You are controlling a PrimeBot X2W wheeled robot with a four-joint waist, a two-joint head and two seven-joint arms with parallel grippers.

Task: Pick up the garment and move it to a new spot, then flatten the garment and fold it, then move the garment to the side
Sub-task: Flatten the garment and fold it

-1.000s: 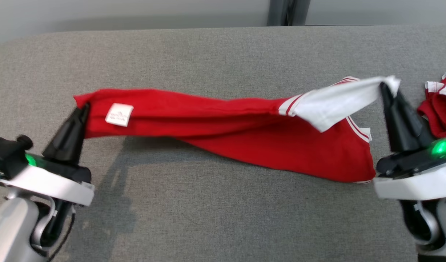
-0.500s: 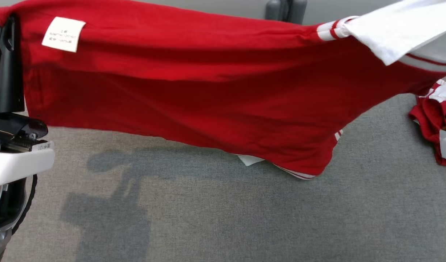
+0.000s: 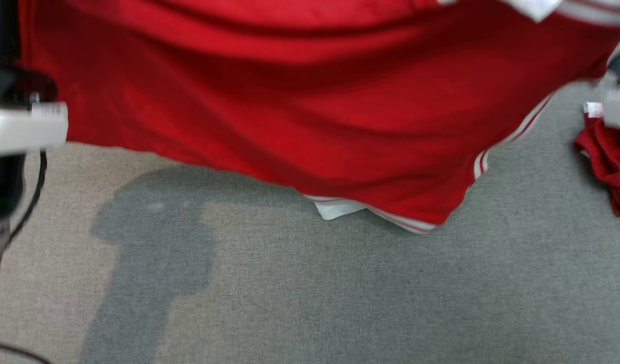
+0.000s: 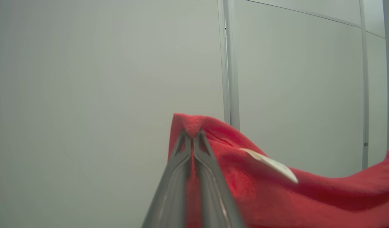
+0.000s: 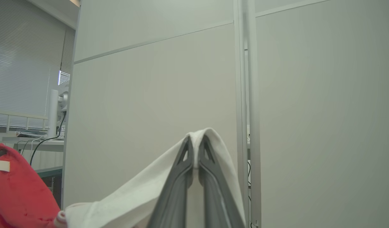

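The red garment (image 3: 289, 101) with white striped trim hangs stretched across the top of the head view, its lowest hem just above the grey table (image 3: 310, 293). In the left wrist view my left gripper (image 4: 192, 133) is shut on a red corner of the garment (image 4: 245, 171), beside a white label (image 4: 270, 164). My right gripper (image 5: 196, 139) is shut on the white sleeve (image 5: 143, 193) in the right wrist view. The left gripper's pale body shows at the head view's left edge, the right one's blurred at the right edge.
A second crumpled red-and-white garment (image 3: 608, 162) lies at the table's right edge. Pale partition walls (image 5: 308, 95) stand behind the table. A dark cable (image 3: 29, 202) hangs by my left arm. The arms' shadow falls on the table's left part.
Both grippers have lifted the garment off the table, from stretched low over it to hanging high. The cloth now fills the upper head view, and the label has left that view.
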